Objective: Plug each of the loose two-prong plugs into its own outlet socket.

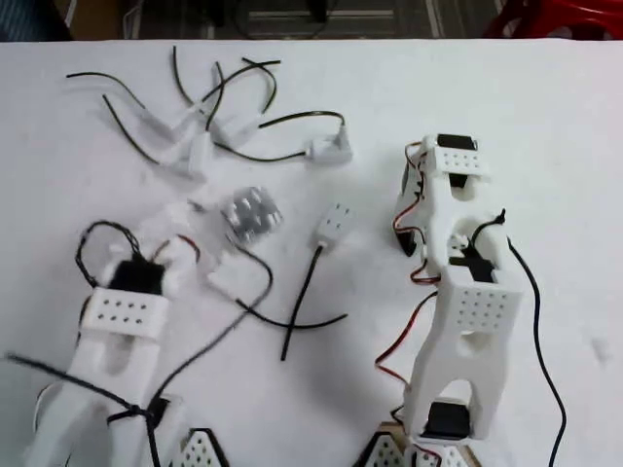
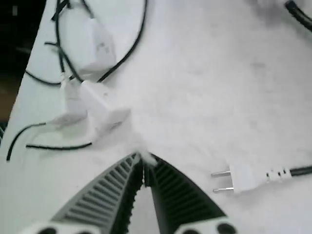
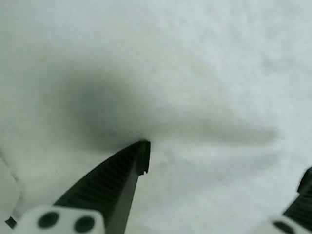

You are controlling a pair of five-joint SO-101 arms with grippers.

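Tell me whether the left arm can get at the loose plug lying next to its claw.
Probably yes: the plug lies flat on the table close beside the left claw, with nothing between them. The claw is shut and would have to open first.

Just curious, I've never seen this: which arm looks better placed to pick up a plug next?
Left, I'd say. The left hand, shut, sits beside a loose plug; the right hand, open, has just table beneath it.
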